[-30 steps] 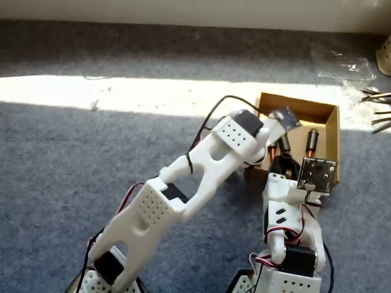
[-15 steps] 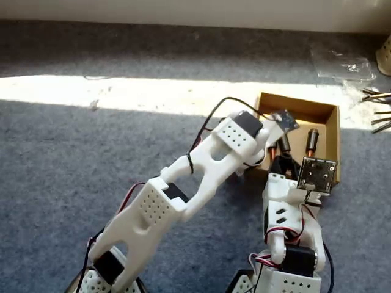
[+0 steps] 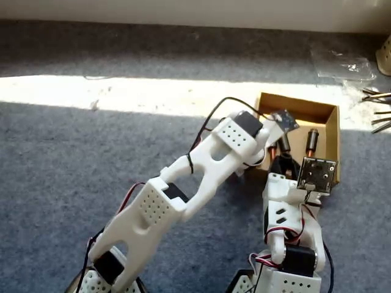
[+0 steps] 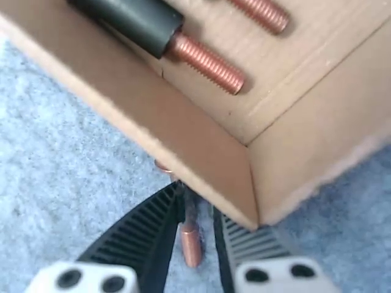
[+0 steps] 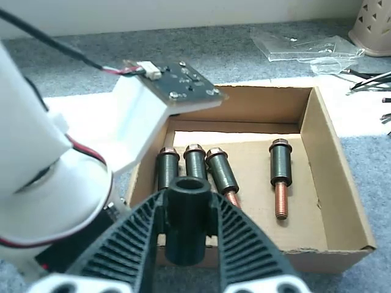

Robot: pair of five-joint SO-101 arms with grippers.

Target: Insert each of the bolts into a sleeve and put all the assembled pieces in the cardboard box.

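A copper bolt [image 4: 191,244] lies between the partly open fingers of the left gripper [image 4: 195,206], just outside a corner of the cardboard box [image 4: 201,159]. The box wall hides part of the bolt, but some of its head, its shaft and its copper tip show beside the cardboard. Close by, the right gripper [image 5: 187,204] clamps an upright black sleeve [image 5: 183,238] at the box's near wall, its lower end showing between the ribbed fingers. Four assembled pieces [image 5: 223,174] lie on the box floor, three bunched together and one apart. The left arm [image 3: 235,137] and its circuit board [image 5: 174,82] cover the box's left side. Grey carpet [image 3: 73,165] lies all around.
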